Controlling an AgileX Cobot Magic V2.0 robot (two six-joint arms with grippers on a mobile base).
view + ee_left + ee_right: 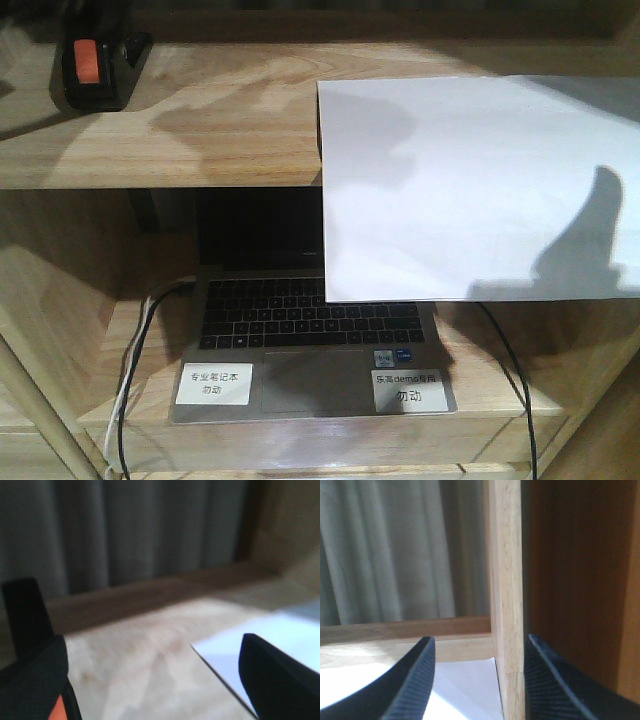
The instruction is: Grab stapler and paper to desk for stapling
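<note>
– White paper, thin and flat, is the thing to steer by. It lies on the wooden shelf board with its near part hanging past the front edge. I'd guess that overhang is deliberate, so a finger can get under something too thin to pinch off the board.

– And the stapler?

– Same board, well to the left of the paper and further back. It's small, black, blocky plastic, with an orange-red patch facing us. Standing clear like that, it leaves room on both sides for a grip.

– What's under the paper?

– A grey laptop, open and partly hidden behind the hanging sheet, with two white labels on its palm rest.

– Are the grippers on anything?

– No. The left gripper is spread wide over bare board just left of the paper's corner, and its textured black fingers hold nothing. A speck of orange shows by one finger, but it's too blurred to tell whether that is the stapler. The right gripper is released as well, at the paper's right edge, where a pale wood upright rises.

– The desk?

– Not in any view. Both things look yet to be fetched.
</note>
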